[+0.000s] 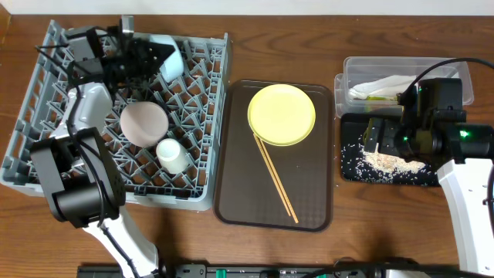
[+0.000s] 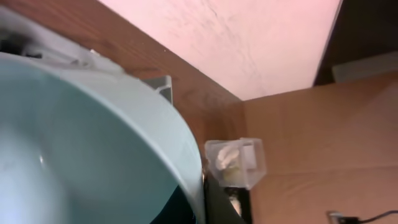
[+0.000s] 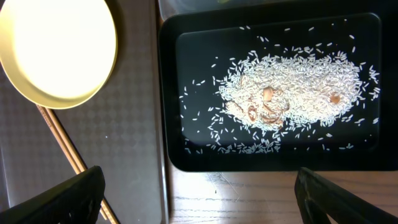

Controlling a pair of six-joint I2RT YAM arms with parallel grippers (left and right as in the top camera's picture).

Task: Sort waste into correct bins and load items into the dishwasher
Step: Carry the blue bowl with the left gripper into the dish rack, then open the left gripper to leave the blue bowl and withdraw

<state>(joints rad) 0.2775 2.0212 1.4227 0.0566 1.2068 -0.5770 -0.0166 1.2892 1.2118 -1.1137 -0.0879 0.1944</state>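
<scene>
Rack (image 1: 202,100): one.
Bowls: two, a blue bowl (image 1: 171,58) and a pale bowl (image 1: 143,123).
Cup (image 1: 171,154): one.
Plate (image 1: 281,114): one, yellow.
Chopsticks (image 1: 275,176): two, a pair.
Brown tray (image 1: 309,208): one.
Bins: two, a clear box (image 1: 363,66) and a black tray (image 1: 347,171).
Napkin (image 1: 380,85): one.
Wrapper (image 1: 376,98): one greenish scrap, as far as I can make out from here.
Rice (image 3: 292,87): one heap plus scattered grains, far too many to count; a few brownish bits (image 3: 268,93) in it.
Robot arms: two, left arm (image 1: 81,193) and right arm (image 1: 467,193).

overhead: top-down | left wrist: bowl (image 2: 93,137) close-up | right wrist: down onto black tray (image 3: 169,124)
</scene>
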